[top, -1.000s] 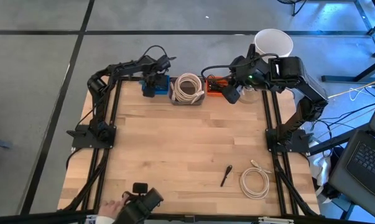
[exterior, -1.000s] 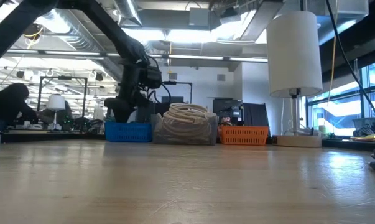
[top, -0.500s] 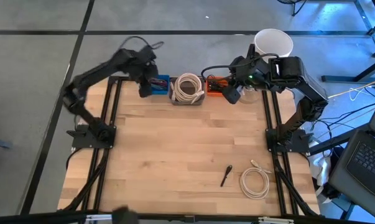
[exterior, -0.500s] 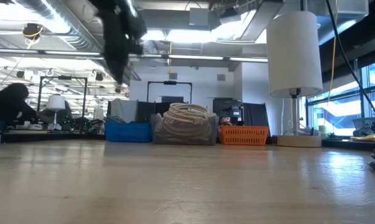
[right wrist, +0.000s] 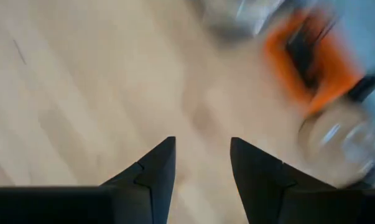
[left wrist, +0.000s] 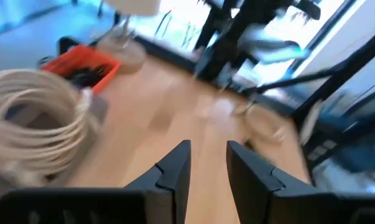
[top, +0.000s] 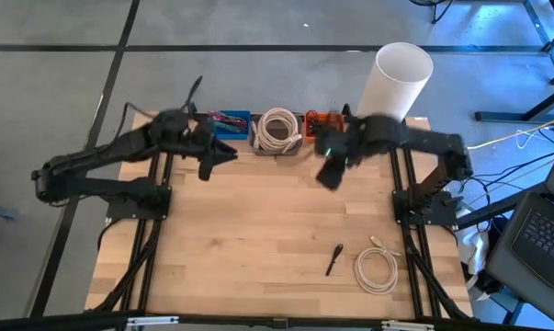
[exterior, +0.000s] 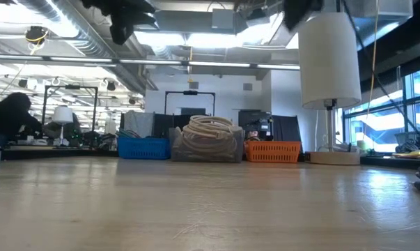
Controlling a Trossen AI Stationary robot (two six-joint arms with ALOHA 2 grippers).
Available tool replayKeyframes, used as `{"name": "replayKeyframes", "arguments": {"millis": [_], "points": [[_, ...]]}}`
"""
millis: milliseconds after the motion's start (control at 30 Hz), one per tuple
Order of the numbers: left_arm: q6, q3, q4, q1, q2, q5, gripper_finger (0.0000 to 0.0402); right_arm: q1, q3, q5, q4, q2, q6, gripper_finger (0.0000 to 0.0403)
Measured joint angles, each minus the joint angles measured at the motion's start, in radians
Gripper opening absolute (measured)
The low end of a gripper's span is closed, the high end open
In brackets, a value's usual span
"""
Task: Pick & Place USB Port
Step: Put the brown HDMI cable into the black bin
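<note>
While both arms hover, cable coil (top: 277,129) sits between bins

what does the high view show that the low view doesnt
Only the high view shows the loose white cable coil and the small black item near the table's front right. Only the low view shows the room behind, with a person at far left. Both show the blue bin, the coiled cable bin, the orange bin and the white lamp shade.
</note>
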Motion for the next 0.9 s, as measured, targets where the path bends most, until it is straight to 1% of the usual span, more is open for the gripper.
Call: {"name": "replayKeyframes", "arguments": {"millis": [67,133,233,333,400,500,567,667,767,900], "points": [[-0.053,-0.086,0.128,-0.043,-0.037,-0.017,0.0092,0.035,-0.136,-0.052,0.005,-0.01,0.047,0.0155],[-0.084,-0.151,0.216,-0.066,-0.059,-0.024,0.0091,0.081,-0.282,-0.096,0.031,-0.036,0.111,0.0155],[-0.124,-0.205,0.272,-0.084,-0.065,-0.061,0.0092,0.164,-0.496,-0.166,0.121,-0.095,0.266,0.0155],[-0.123,-0.224,0.292,-0.083,-0.06,-0.065,0.0095,0.261,-0.698,-0.248,0.26,-0.188,0.507,0.0155],[-0.098,-0.225,0.312,-0.079,-0.057,-0.065,0.0095,0.332,-0.827,-0.289,0.38,-0.249,0.711,0.0155],[-0.037,-0.225,0.351,-0.061,-0.055,-0.067,0.0092,0.438,-0.984,-0.307,0.585,-0.321,1.001,0.0155],[-0.014,-0.225,0.389,-0.045,-0.055,-0.068,0.009,0.501,-1.066,-0.299,0.68,-0.344,1.16,0.0155],[0.008,-0.225,0.428,-0.019,-0.055,-0.068,0.0088,0.577,-1.143,-0.285,0.744,-0.348,1.346,0.0155],[0.018,-0.225,0.461,0.008,-0.055,-0.067,0.0088,0.648,-1.188,-0.29,0.766,-0.342,1.496,0.0155],[0.017,-0.225,0.499,0.04,-0.055,-0.067,0.0086,0.726,-1.199,-0.303,0.8,-0.341,1.652,0.0155]]}}
